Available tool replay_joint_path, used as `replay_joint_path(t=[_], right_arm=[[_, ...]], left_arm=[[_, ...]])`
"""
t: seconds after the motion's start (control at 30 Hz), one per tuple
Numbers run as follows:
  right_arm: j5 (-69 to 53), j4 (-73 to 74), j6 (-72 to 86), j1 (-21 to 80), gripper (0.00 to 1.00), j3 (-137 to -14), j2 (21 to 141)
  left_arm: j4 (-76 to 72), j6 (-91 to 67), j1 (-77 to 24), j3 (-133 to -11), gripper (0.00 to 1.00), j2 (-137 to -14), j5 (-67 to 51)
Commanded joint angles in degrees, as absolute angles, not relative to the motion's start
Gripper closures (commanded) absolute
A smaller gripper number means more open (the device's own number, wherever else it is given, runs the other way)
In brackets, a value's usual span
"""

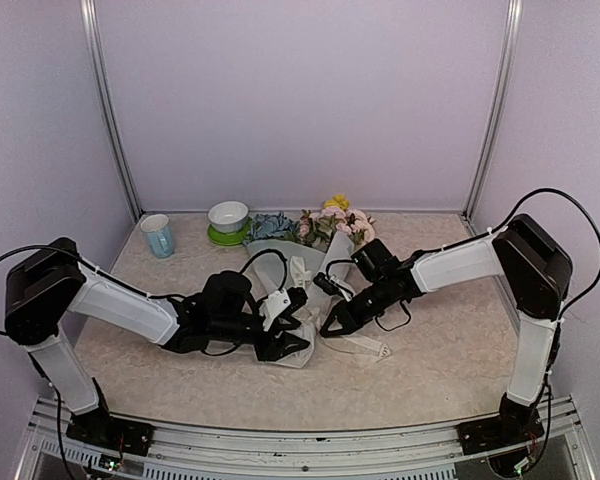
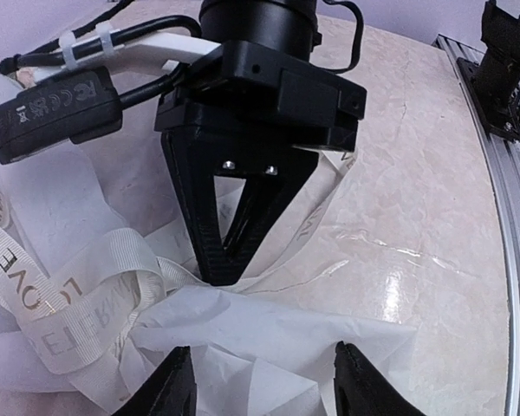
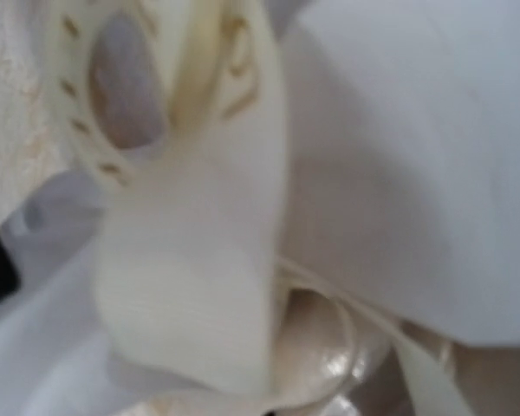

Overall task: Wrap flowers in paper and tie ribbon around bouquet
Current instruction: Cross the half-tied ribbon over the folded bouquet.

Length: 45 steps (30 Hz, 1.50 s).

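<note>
A bouquet (image 1: 298, 262) lies mid-surface (image 1: 450, 350), its pink, yellow and blue flowers (image 1: 330, 222) pointing to 12 o'clock and the paper (image 2: 269, 347) cone narrowing toward 6. The left claw (image 1: 296, 322), at 9 o'clock of the wrapped end, has its fingers half spread with crumpled paper between them; whether they pinch it cannot be told. The right claw (image 1: 328, 328), at 3 o'clock, is closed tight, tip down beside a lettered ribbon (image 2: 61, 286) loop. A blue cup (image 1: 159, 236) stands at 10 o'clock, a bowl (image 1: 228, 215) at 11.
</note>
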<state>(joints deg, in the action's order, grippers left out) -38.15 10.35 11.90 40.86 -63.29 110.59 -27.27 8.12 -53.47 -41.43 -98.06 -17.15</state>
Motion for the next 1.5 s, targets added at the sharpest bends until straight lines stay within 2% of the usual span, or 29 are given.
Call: replay_joint_path(t=[0.0, 0.17, 0.3, 0.43, 0.63, 0.83, 0.97, 1.07, 1.2, 1.47], right_arm=[[-40.5, 7.3, 10.8, 41.3, 1.00, -64.6, 111.5], [-40.5, 7.3, 9.9, 41.3, 1.00, -64.9, 111.1], [-40.3, 6.6, 9.8, 41.4, 1.00, -64.9, 110.8], [-39.8, 7.6, 9.5, 41.3, 1.00, -65.6, 110.8], [-37.0, 11.3, 7.5, 41.3, 1.00, -63.7, 106.7], [-35.0, 14.6, 8.6, 41.3, 1.00, -62.6, 101.9], [-41.9, 9.3, 13.4, 41.7, 1.00, -57.0, 97.9], [-48.8, -0.6, 19.5, 42.3, 1.00, -53.2, 99.1], [-53.3, -5.0, 20.0, 45.1, 1.00, -53.3, 102.2], [-43.0, 2.2, 17.5, 45.5, 1.00, -53.1, 106.7]], left_arm=[[-25.6, 9.6, -54.2, -40.6, 0.47, -98.0, -19.4], [-24.6, 9.8, -54.7, -38.9, 0.43, -94.4, -19.6], [-23.1, 10.7, -54.7, -37.5, 0.40, -91.9, -25.3], [-18.4, 11.2, -55.5, -39.6, 0.48, -93.6, -26.8], [-10.8, 13.8, -54.9, -46.8, 0.53, -102.3, -30.8], [-4.0, 16.9, -54.7, -51.6, 0.53, -107.1, -33.4], [-6.3, 15.2, -54.2, -49.5, 0.52, -106.6, -33.9], [-8.8, 14.6, -54.3, -47.7, 0.48, -105.7, -33.9], [-9.3, 14.1, -54.3, -47.1, 0.43, -104.9, -33.2], [-20.8, 8.6, -52.4, -40.3, 0.28, -93.4, -31.7]])
